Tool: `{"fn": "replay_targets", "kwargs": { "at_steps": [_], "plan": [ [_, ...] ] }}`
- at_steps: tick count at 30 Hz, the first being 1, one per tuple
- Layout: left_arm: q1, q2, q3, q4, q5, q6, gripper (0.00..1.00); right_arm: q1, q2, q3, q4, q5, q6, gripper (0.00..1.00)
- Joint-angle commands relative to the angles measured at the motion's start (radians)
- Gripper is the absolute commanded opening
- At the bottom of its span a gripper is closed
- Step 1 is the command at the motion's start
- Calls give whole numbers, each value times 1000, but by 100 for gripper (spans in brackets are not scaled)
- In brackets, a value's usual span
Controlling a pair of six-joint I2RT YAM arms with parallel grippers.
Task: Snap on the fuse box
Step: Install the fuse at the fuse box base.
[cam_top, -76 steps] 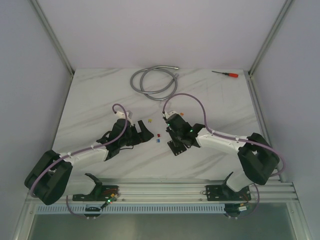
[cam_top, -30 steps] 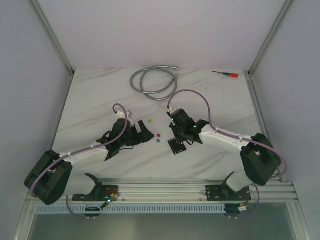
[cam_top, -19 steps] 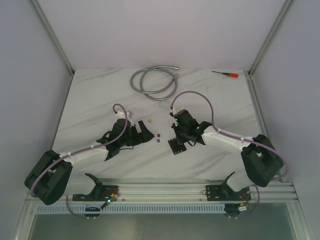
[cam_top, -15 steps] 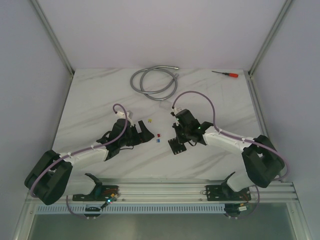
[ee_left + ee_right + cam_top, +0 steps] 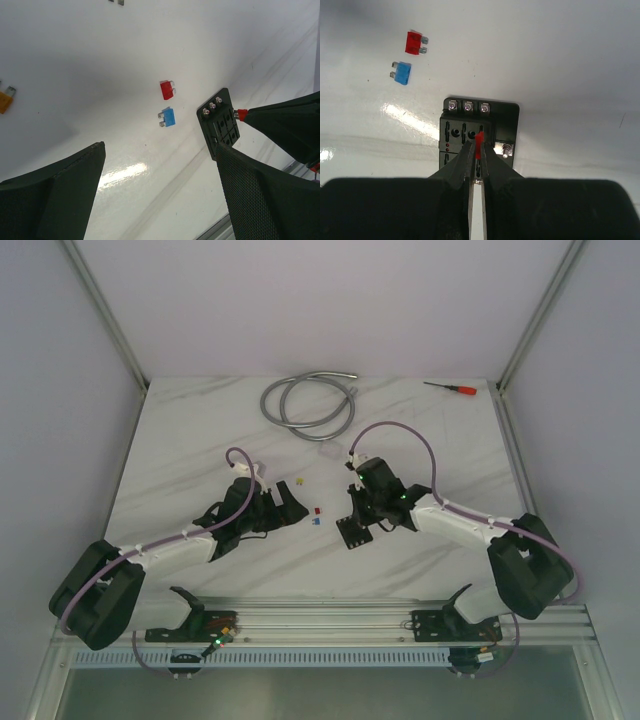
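Leftmost, left gripper (image 5: 160, 150) spread wide, holding nothing and well apart from the fuse box (image 5: 479, 131). So no bracing there, and liable to skate on the glossy table (image 5: 200, 440) under an off-centre push. Next along, loose yellow fuse (image 5: 5, 100), loose red fuse (image 5: 167, 90) and blue fuse (image 5: 169, 118), all outside the fuse box. Further right, flat on the table near the front middle, the fuse box itself, with right gripper (image 5: 476, 150) pinched narrow on a held red fuse (image 5: 479, 142) over a right-hand slot. Could jam or bend if tilted, or slip from so thin a pinch. Visible slots seemingly empty, those beneath the fingers hidden.
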Motion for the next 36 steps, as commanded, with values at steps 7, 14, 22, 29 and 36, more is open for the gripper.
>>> {"fn": "replay_targets", "kwargs": {
  "at_steps": [7,14,22,29,36],
  "plan": [
    [6,-1,26,-18,15,4,100,-16,-2,-34,49,-38,12,3],
    [6,5,30,-18,17,4,100,-18,-14,-31,53,-48,17,2],
    [5,10,33,-16,20,4,100,-20,-2,-34,51,-46,13,2],
    [6,7,31,-17,20,4,100,-20,9,-42,50,-39,10,2],
    [6,3,29,-17,19,4,100,-20,32,-52,52,-47,5,2]
  ]
}}
